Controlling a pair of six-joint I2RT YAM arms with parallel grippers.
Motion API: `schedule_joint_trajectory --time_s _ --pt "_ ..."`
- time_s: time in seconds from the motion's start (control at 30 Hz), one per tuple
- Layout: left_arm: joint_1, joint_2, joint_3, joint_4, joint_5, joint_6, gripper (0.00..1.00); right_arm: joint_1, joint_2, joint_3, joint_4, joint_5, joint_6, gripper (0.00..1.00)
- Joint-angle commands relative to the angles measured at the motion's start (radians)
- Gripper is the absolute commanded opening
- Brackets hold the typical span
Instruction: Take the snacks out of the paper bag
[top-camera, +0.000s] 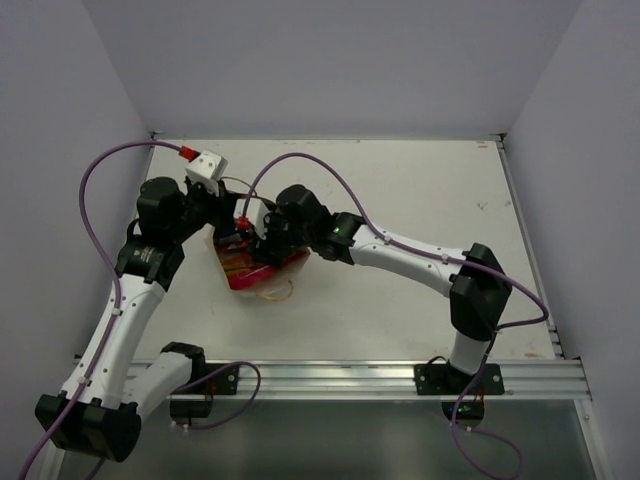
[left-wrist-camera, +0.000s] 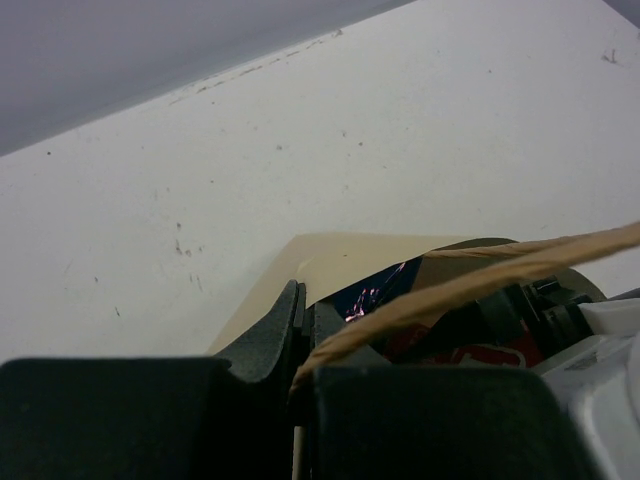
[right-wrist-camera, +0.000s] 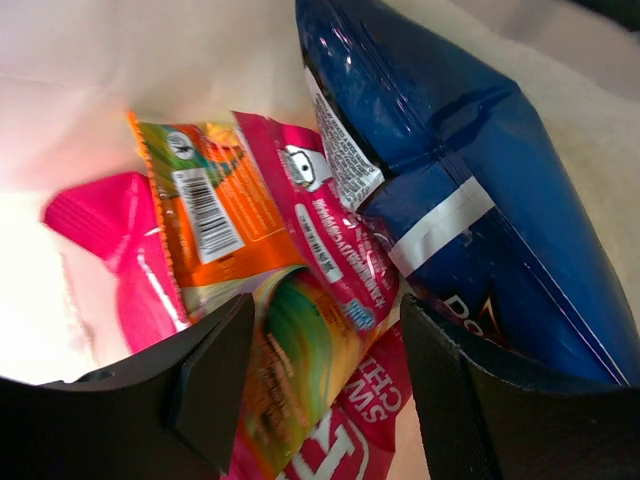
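Right claw (right-wrist-camera: 325, 372) gapes open inside the paper bag (top-camera: 217, 254) on the counter (top-camera: 420, 200), straddling the candy pouch (right-wrist-camera: 215, 225) beside the blue Doritos bag (right-wrist-camera: 480, 190), while left claw (left-wrist-camera: 303, 335) pinches the bag's rim.

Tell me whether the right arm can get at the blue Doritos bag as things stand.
Probably yes: the right claw is open inside the paper bag, and the blue Doritos bag lies uncovered right beside it.
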Motion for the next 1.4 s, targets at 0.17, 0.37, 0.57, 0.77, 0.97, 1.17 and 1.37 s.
schedule_joint_trajectory --time_s 0.17,0.37,0.57,0.77,0.97,1.17,1.37 --pt "-0.013 -0.024 0.020 0.032 0.025 -0.037 0.00 0.011 0.037 -0.028 0.119 0.033 -0.049 0.63" --pt "-0.016 -0.025 0.015 0.027 0.022 -0.034 0.00 0.011 0.032 -0.040 0.162 0.034 -0.048 0.55" --pt "-0.016 -0.019 0.018 0.027 0.007 -0.034 0.00 0.013 0.040 -0.019 0.132 0.022 -0.060 0.25" --pt "-0.016 -0.007 0.023 0.017 -0.049 -0.040 0.00 0.019 -0.012 -0.003 0.077 -0.007 -0.066 0.00" --pt "-0.016 -0.004 0.038 -0.002 -0.160 -0.037 0.00 0.025 -0.191 -0.028 0.018 -0.045 -0.052 0.00" --pt "-0.016 0.012 0.048 0.004 -0.197 -0.040 0.00 0.025 -0.394 -0.092 0.001 -0.010 -0.034 0.00" --pt "-0.016 0.022 0.066 0.021 -0.202 -0.031 0.00 0.016 -0.541 -0.151 0.033 0.146 0.000 0.00"
